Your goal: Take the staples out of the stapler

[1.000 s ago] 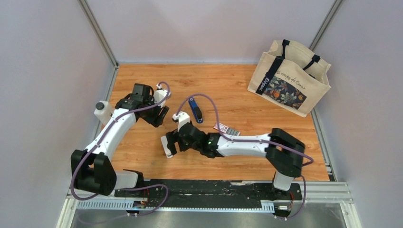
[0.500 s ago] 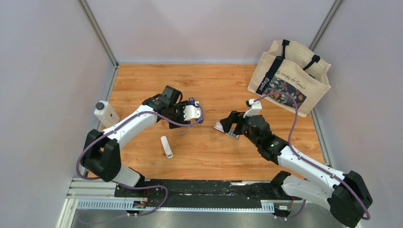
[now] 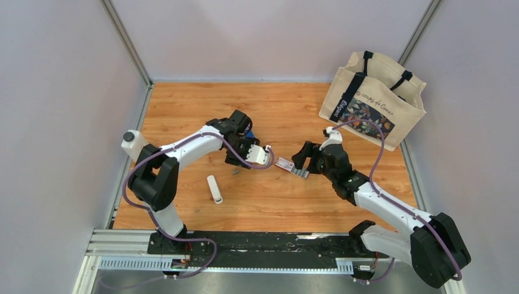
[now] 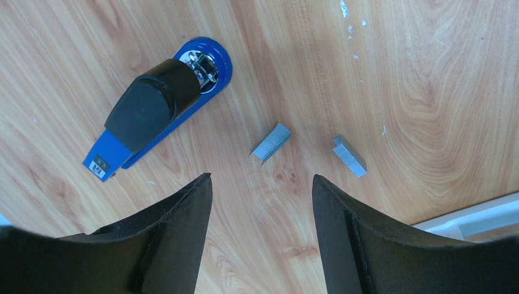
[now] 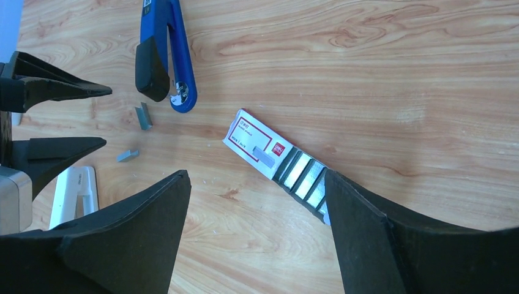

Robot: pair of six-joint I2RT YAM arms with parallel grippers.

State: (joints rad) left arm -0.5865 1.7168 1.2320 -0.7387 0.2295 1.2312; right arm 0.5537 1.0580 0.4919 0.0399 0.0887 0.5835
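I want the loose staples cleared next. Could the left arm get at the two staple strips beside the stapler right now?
Probably yes. The left pincer hangs open over bare wood, the nearer staple strip just beyond its tips, the other strip beside it; the stapler lies off to one side.

Stapler [image 4: 156, 116]: blue body, black top pad. Staple strips [image 4: 270, 143]: grey metallic. Staple box [image 5: 256, 144]: white, red border. Table [image 3: 294, 110]: light wood grain. Tote bag [image 3: 373, 98]: beige, black straps, dark floral panel. Stick [image 3: 214, 188]: white. Bottle [image 3: 133, 145]: white, black cap. Left fingers [image 4: 177, 245]: matte black.
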